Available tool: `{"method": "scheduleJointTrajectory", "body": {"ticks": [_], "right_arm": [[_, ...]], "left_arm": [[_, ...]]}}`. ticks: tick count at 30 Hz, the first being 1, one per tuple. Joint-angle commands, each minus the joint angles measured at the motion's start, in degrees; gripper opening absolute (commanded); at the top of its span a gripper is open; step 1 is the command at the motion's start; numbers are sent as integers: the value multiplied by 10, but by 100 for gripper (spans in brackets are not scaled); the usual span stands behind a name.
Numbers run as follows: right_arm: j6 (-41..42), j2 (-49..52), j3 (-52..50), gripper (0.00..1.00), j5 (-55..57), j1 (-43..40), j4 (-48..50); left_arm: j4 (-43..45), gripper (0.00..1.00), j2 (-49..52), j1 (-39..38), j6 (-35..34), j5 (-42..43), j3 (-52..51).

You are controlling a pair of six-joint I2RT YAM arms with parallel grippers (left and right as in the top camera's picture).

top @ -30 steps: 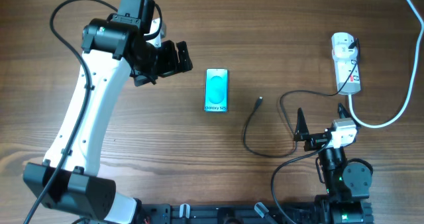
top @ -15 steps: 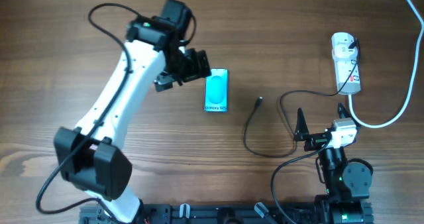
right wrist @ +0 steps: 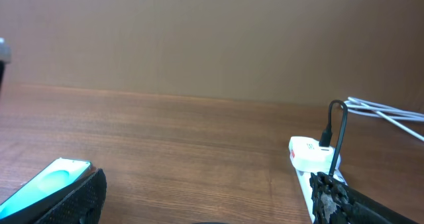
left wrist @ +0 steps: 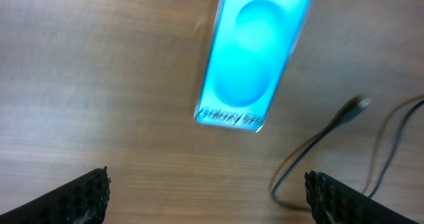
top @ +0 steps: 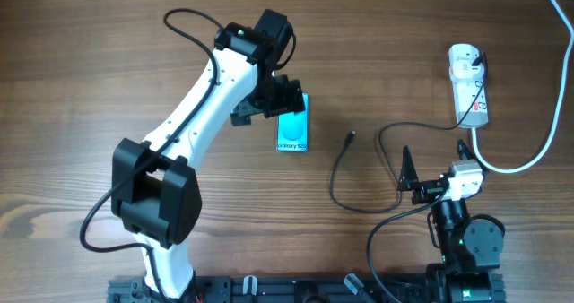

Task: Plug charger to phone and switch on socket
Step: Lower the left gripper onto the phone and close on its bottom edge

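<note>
Left arm (top: 202, 106) has swung from nine o'clock over the phone (top: 292, 134), probably to steady it; both arms' jaws gape empty.

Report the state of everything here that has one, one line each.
phone: flat on the table, screen lit, nothing plugged in.
charger: one end in the socket, connector tip lying loose, apart from the phone.
socket: charger plugged in; switch position cannot be told.
left gripper: open, empty, above the phone's top end.
right gripper: open, empty, touching nothing.
</note>
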Motion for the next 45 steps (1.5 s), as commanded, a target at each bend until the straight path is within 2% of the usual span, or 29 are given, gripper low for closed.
{"method": "scheduleJointTrajectory", "body": {"ticks": [1, 7, 10, 20, 29, 39, 45], "right_arm": [[9, -4, -1, 100, 10, 2, 1], [9, -4, -1, 100, 9, 2, 1], [9, -4, -1, 100, 10, 2, 1], [9, -4, -1, 100, 10, 2, 1], [9, -4, -1, 100, 10, 2, 1], [9, -4, -1, 100, 10, 2, 1], [9, -4, -1, 100, 10, 2, 1]], "left_arm": [[45, 100, 9, -2, 28, -7, 17], [66, 100, 50, -4, 10, -12, 17], [75, 100, 83, -11, 10, 28, 17], [107, 100, 126, -34, -9, -52, 17], [123, 100, 152, -34, -6, -49, 17], [132, 100, 172, -37, 76, -11, 17], [134, 100, 172, -38, 80, -6, 17]]}}
